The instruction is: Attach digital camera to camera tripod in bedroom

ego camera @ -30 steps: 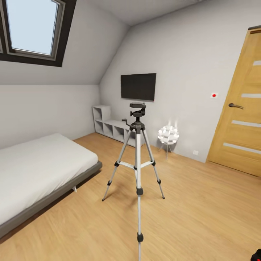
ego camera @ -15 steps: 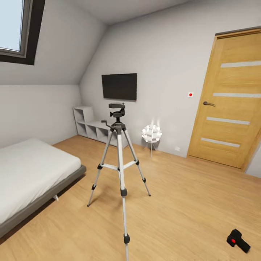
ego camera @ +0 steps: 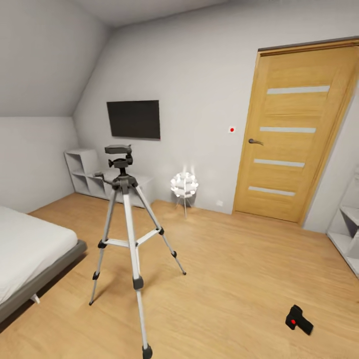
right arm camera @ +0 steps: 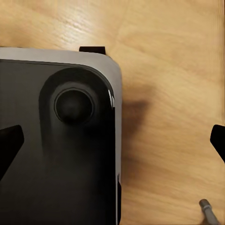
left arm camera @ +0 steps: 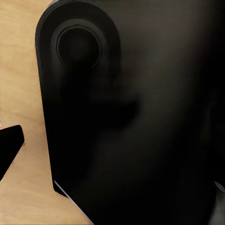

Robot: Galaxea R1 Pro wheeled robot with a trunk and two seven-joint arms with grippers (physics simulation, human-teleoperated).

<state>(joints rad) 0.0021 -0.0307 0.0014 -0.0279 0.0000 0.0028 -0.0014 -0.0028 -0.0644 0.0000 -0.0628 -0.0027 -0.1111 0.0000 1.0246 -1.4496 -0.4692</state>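
Camera tripod: seen standing upright on the light wood floor in the head view, left of centre, 3 silver legs spread, black feet on the boards. The black head is at the top with nothing mounted on it; a black handle projects toward the shelving.
Digital camera: found lying on the floor at the lower right of the head view, well apart from the tripod. A round red button is visible on its upper face.
Bed: low, white mattress on a grey frame, at the left edge, near the tripod's left leg but not touching it.
Wall fittings: a black screen is mounted on the far wall; a white cube shelf stands below it.
Lamp: white, lit, on thin legs, by the far wall between the shelf and the door.
Door: wooden, closed, 4 pale strips, dark handle.
Left gripper: in the left wrist view 1 dark fingertip is seen beside a large black robot body part; jaw state cannot be told.
Right gripper: 2 dark fingertips are seen at opposite edges of the right wrist view, spread wide, nothing between them but floor and a black, grey-edged robot panel.
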